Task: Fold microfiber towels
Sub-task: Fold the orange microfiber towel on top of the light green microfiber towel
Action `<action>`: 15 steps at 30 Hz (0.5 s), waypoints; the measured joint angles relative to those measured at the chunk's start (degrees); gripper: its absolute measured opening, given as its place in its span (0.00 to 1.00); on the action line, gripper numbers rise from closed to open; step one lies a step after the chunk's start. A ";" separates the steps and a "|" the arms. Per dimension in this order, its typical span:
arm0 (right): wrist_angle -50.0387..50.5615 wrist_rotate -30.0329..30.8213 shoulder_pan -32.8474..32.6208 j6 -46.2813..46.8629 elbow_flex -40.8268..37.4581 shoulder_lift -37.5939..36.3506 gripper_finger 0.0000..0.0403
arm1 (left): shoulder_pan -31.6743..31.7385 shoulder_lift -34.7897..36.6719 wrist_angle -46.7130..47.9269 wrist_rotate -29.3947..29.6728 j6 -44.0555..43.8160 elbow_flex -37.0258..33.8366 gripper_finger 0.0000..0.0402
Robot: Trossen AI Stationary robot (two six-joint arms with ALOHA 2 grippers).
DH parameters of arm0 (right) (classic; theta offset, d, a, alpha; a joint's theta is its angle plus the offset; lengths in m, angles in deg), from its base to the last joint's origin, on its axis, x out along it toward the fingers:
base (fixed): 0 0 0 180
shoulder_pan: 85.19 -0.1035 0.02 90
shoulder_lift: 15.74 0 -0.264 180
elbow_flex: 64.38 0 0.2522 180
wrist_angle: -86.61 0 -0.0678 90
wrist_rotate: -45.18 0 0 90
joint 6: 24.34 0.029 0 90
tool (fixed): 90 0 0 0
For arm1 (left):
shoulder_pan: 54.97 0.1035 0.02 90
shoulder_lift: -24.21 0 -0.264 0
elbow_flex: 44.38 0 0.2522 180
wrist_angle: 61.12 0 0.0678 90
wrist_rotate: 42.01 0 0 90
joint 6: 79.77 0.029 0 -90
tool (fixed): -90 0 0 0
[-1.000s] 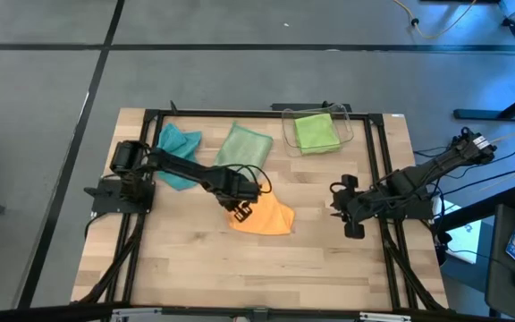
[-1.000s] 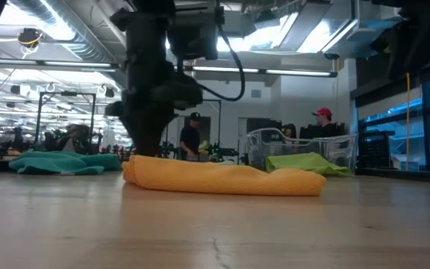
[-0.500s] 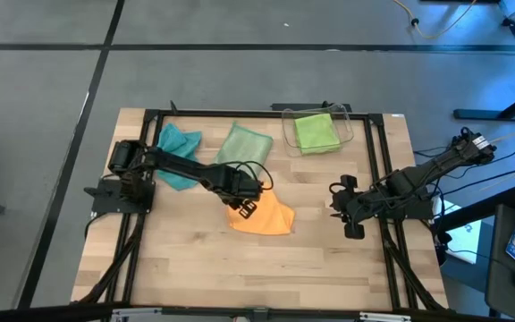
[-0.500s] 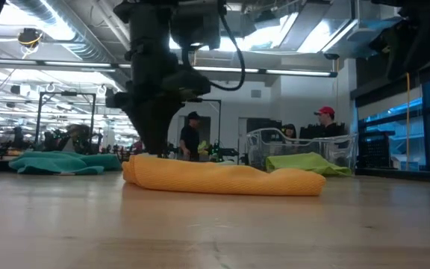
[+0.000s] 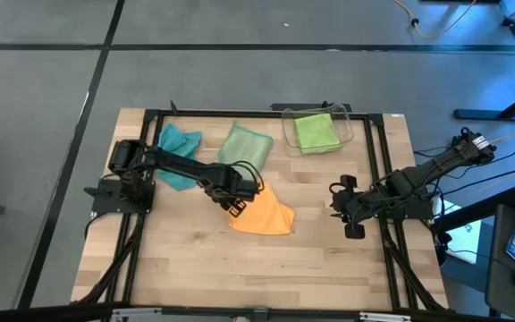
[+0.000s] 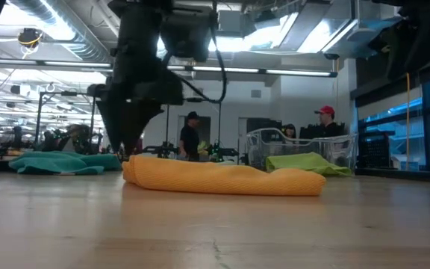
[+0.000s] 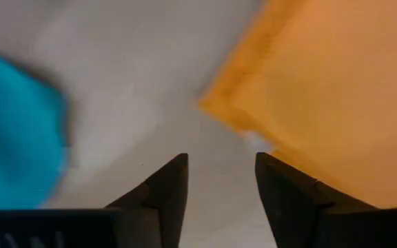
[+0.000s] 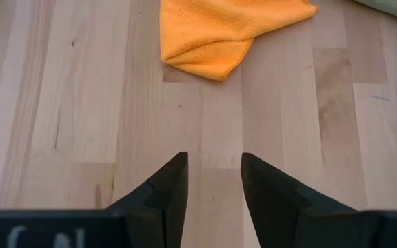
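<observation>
The orange towel (image 5: 264, 216) lies folded on the wood near the table's middle, thick at its left end (image 6: 136, 170). My left gripper (image 5: 232, 205) points down beside that left end, open, with only bare wood between its fingers (image 7: 220, 176). The orange towel's corner (image 7: 216, 107) lies just ahead of them. A teal towel (image 5: 179, 143) and a pale sage towel (image 5: 242, 144) lie at the far left. A lime green towel (image 5: 315, 131) sits in the clear bin. My right gripper (image 5: 352, 222) hovers open at the right, aimed at the orange towel (image 8: 219, 31).
The clear plastic bin (image 5: 347, 125) stands at the far edge, right of centre. A black frame (image 5: 378, 161) runs around the tabletop. Bare wood (image 5: 240, 268) stretches along the near side. People (image 6: 323, 119) stand in the room beyond the table.
My left gripper has come off the orange towel's left end and moved a little toward the table's left edge. The towel has stayed where it lay, folded. My right gripper has kept still.
</observation>
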 joint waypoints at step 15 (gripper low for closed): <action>1.26 -1.09 -0.01 3.20 0.00 -0.07 0.34 | 0.16 4.87 10.88 7.69 6.35 -0.07 0.44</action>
